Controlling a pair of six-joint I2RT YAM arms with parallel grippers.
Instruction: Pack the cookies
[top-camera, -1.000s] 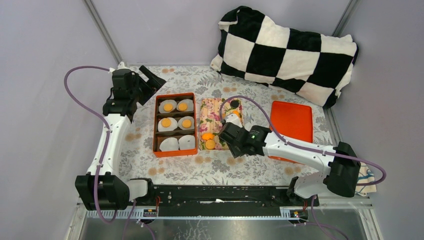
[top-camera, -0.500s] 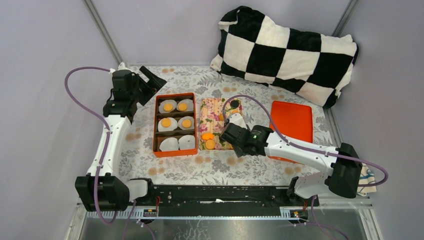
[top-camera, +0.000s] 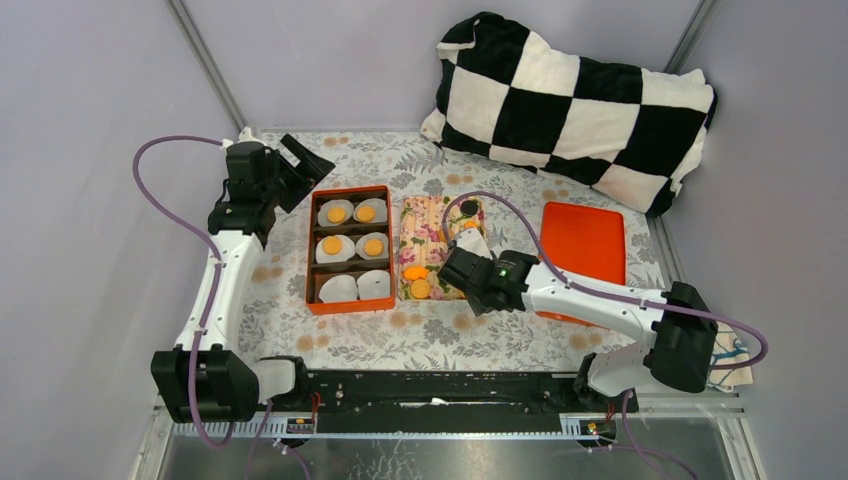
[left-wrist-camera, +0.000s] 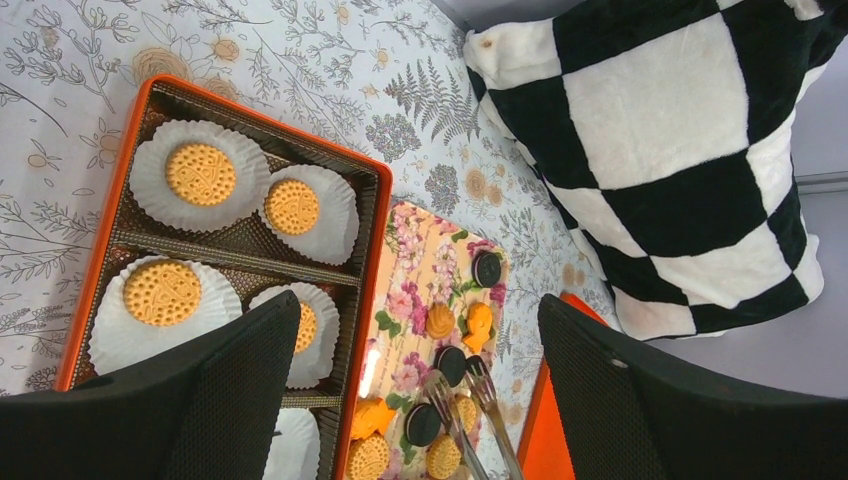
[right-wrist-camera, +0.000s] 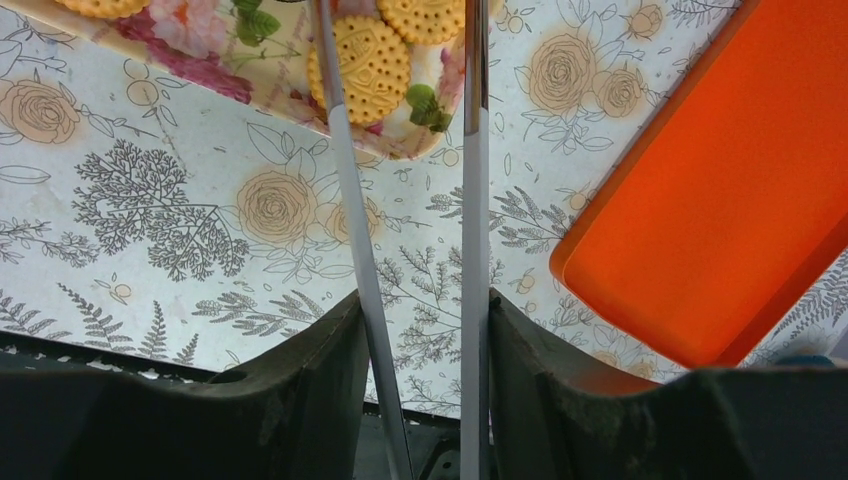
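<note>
Cookies (left-wrist-camera: 439, 320), orange-tan and black, lie on the floral tray (top-camera: 425, 215). Others sit in white paper cups in the orange box (top-camera: 308, 250): the four far cups (left-wrist-camera: 200, 175) each hold one, and the two near cups (top-camera: 355, 287) show none. My right gripper (top-camera: 468, 268) is shut on metal tongs (right-wrist-camera: 470, 150), one finger pressing each arm. The tongs' tips (left-wrist-camera: 480, 375) reach over the tray's middle beside a black cookie (left-wrist-camera: 451, 364); whether they grip anything is unclear. My left gripper (top-camera: 300, 165) hangs open over the box's far left corner, holding nothing.
An orange lid (top-camera: 583, 245) lies flat right of the tray, close to my right arm. A black-and-white checked pillow (top-camera: 575, 105) fills the far right corner. A floral cloth (top-camera: 430, 330) covers the table, with walls on three sides.
My right gripper and the tongs have edged slightly to the right over the tray. The left arm has barely shifted.
</note>
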